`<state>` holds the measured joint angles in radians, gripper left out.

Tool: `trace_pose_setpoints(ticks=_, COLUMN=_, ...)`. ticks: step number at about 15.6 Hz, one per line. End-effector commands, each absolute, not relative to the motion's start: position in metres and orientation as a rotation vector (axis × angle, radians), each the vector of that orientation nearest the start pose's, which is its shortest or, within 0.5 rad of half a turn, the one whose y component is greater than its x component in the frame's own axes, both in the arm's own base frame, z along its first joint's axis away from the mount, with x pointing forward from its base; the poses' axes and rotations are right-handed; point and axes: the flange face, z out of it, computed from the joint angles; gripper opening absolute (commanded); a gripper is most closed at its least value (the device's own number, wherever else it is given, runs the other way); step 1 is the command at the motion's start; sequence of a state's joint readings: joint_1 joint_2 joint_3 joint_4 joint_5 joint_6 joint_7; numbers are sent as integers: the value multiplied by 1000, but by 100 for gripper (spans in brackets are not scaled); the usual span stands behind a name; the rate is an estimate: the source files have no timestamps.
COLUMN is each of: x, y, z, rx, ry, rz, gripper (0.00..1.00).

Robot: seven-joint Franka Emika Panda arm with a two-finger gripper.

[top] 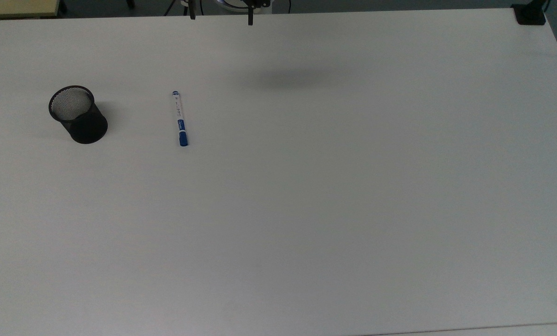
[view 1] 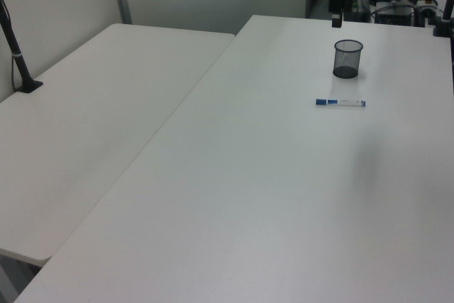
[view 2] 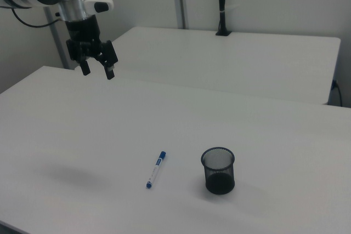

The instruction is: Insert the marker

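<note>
We're at the start: marker (top: 180,118) lies flat on the white table (top: 334,196), nothing grasped yet. Gripper (view 2: 97,72) hangs high above the table with its fingers apart and empty, pointing down.

Where things are:
- In the right view, the marker (view 2: 155,169) sits near the front of the table, well apart from the gripper, down and toward the right view's right.
- Black mesh pen cup (view 2: 218,170) stands upright just beside the marker, on the right view's right. Not touching.
- In the top view the cup (top: 77,114) is on the top view's left of the marker, with a clear gap between them. Two finger tips (top: 250,18) poke in at the top edge, up and to the top view's right of the marker.
- In the left view the marker (view 1: 340,103) lies in front of the cup (view 1: 347,58), cap toward the left view's left.

Key relation: in the top view the marker's long axis runs nearly straight up-down, blue cap at the lower end. So we judge the fingers need to close across that axis, over the white barrel, after travelling down and toward the cup side.

Next call: descend over mid-barrel, then tilt the marker upright for the cup mouth. Risk as we see it: the round barrel may roll if one finger touches first, and the light mesh cup could tip if the marker clips its rim.
</note>
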<state>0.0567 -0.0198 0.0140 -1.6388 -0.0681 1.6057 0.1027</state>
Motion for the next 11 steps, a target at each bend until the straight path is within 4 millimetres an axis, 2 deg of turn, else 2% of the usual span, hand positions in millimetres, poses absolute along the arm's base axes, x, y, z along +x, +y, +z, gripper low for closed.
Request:
trace_pose_setpoints(ticks=1, x=546, y=37, z=604, rx=-3193, ry=53, rz=34, gripper=100)
trace_pose_setpoints(ticks=11, x=550, y=30, z=599, rx=-3200, ry=57, rz=39, gripper=100)
